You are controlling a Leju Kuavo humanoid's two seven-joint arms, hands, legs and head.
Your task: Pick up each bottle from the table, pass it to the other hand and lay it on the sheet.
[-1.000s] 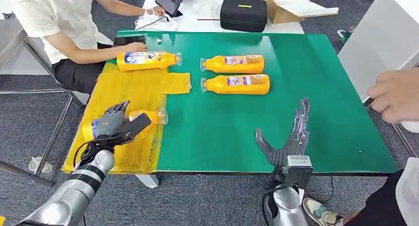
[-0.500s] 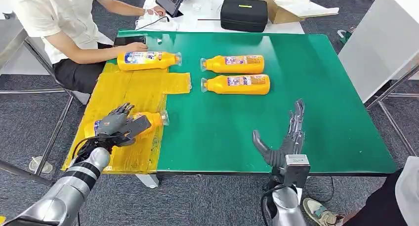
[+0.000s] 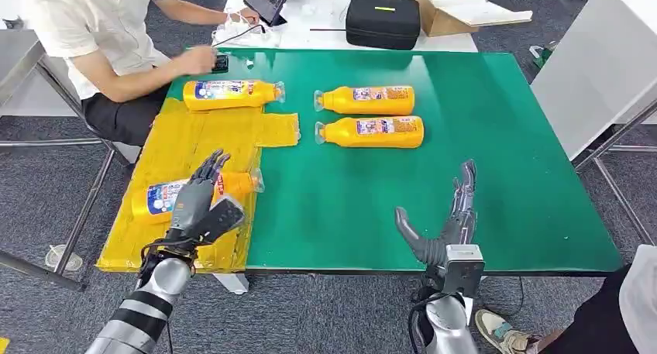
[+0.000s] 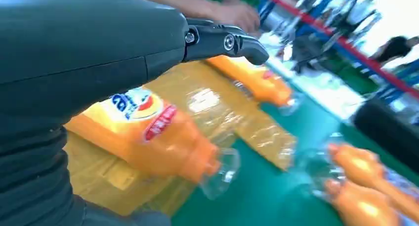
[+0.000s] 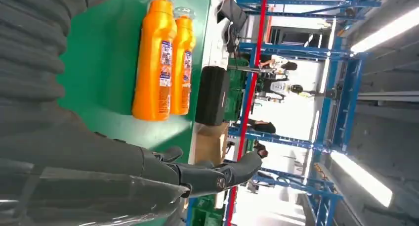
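On the green matte tabletop (image 3: 480,122), a crinkled glossy yellow plastic sheet (image 3: 201,137) over the left portion, edge hanging off the near-left corner. Lying on the sheet's near part, an orange plastic bottle with a blue-and-white label and clear cap (image 3: 166,195), neck toward the bare green; partly covered by the left hand (image 3: 200,208), fingers (image 3: 209,168) spread and released just above it, gripping nothing. At the sheet's far edge, a second orange bottle with a white label (image 3: 230,94), cap toward the tabletop's middle. Right of the sheet, on bare green, two more orange bottles side by side, the farther one (image 3: 366,100) and the nearer one (image 3: 372,131), both capped ends facing the sheet. Near the tabletop's front edge, well apart from every bottle, the right hand (image 3: 445,226), dark fingers straight and apart, thumb out, empty. Beyond the sheet's far-left corner, a seated person in a pale shirt (image 3: 93,36), hand on a small dark object too small to identify. Behind the tabletop, a black zipped case (image 3: 381,21) and an open cardboard box (image 3: 457,9), cut off by the frame. Blurred in the left wrist view: labels, caps, background.
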